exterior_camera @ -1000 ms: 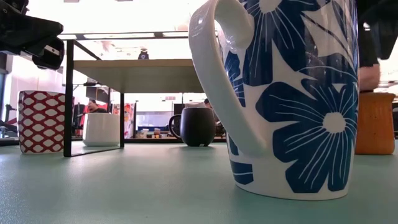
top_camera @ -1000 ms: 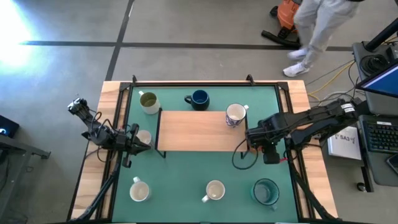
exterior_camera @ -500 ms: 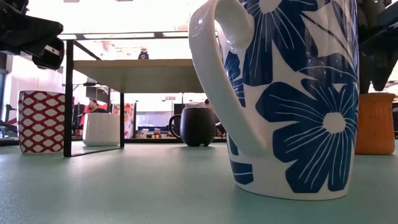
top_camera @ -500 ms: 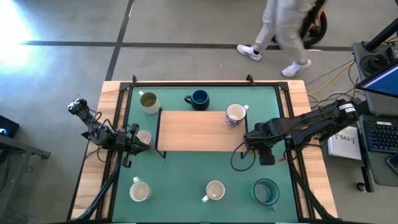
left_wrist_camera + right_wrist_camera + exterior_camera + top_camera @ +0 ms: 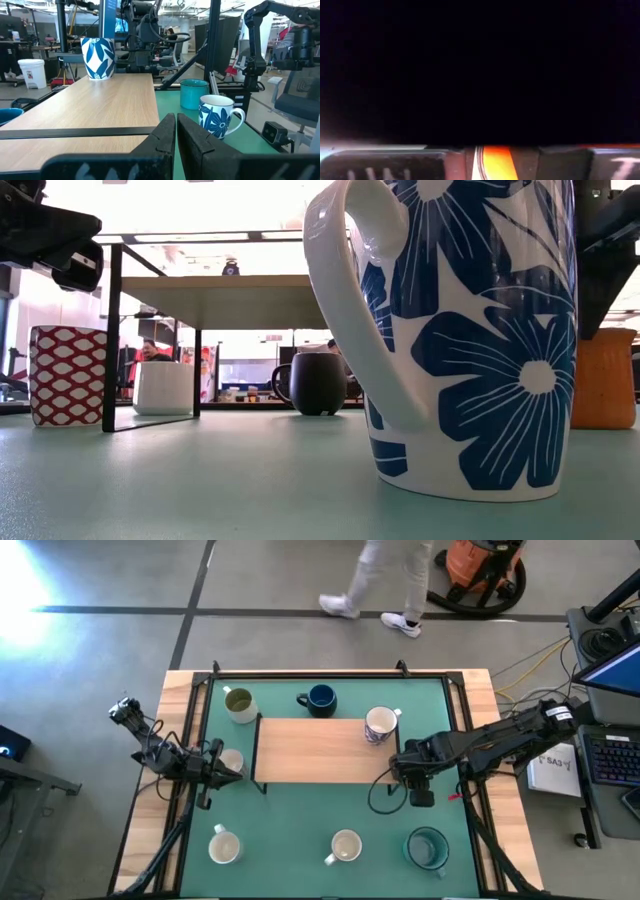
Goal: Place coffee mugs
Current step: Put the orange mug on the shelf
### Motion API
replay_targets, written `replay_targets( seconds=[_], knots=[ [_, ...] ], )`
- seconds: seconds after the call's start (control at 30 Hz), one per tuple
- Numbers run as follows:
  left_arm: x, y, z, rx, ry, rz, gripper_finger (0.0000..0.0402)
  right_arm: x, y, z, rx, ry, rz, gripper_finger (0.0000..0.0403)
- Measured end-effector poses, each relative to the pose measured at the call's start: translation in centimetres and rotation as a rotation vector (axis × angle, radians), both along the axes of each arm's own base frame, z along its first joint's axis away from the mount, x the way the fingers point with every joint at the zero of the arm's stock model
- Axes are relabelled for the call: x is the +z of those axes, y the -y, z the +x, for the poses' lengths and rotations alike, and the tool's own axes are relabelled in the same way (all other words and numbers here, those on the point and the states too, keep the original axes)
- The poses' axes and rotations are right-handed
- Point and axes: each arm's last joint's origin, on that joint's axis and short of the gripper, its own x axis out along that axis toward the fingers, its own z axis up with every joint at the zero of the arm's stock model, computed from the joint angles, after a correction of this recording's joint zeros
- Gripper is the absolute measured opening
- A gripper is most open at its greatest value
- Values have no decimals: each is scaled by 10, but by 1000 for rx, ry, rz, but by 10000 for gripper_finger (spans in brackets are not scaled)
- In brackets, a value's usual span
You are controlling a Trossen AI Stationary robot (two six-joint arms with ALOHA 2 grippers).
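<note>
At the far left, your left gripper (image 5: 226, 771) hangs over the left edge of the green mat (image 5: 300, 815), its two fingers (image 5: 165, 132) pressed together with nothing between them. A cream mug (image 5: 233, 758) shows just beside it, close to the left end of the wooden shelf (image 5: 315, 752). Behind that, in the back left corner, the olive green mug (image 5: 238, 703) stands upright, and at the front left you have a white mug (image 5: 224, 845), also upright.

Moving toward the middle, the navy mug (image 5: 321, 698) sits behind the shelf's back edge, handle pointing left. In the front row, a second white mug (image 5: 345, 846) stands near the mat's front edge; the left wrist view shows it painted with blue flowers (image 5: 217, 116).

On the right end of the shelf top stands the white patterned mug (image 5: 379, 725), upright, apart from everything else.

Your right gripper (image 5: 411, 778) is low, just off the shelf's right end. In the low view its dark body comes down right over the orange mug (image 5: 603, 379), which stands upright on the mat. The right wrist view is almost wholly dark, with only a strip of orange at its edge. Whether the gripper has closed on that mug, you cannot tell from here.

At the front right, the teal mug (image 5: 428, 848) stands upright, well apart from the right gripper.

Beyond the table's back edge, a person's legs (image 5: 378, 580) cross the floor.
</note>
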Motion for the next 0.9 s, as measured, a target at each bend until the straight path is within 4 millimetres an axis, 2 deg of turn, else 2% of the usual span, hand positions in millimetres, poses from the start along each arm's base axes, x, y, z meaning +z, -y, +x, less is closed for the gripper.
replay_targets(
  seconds=[0.27,0.43,0.57,0.9],
  knots=[
    [0,0,0,1,0,0,0,1,0,0,4,-4,4,17],
    [0,0,0,0,0,0,0,5,0,-3,-7,6,9,18],
    [0,0,0,0,0,0,0,18,2,-9,-19,-33,6,18],
    [0,0,0,1,0,0,0,45,1,-17,-194,-66,108,16]
  ],
)
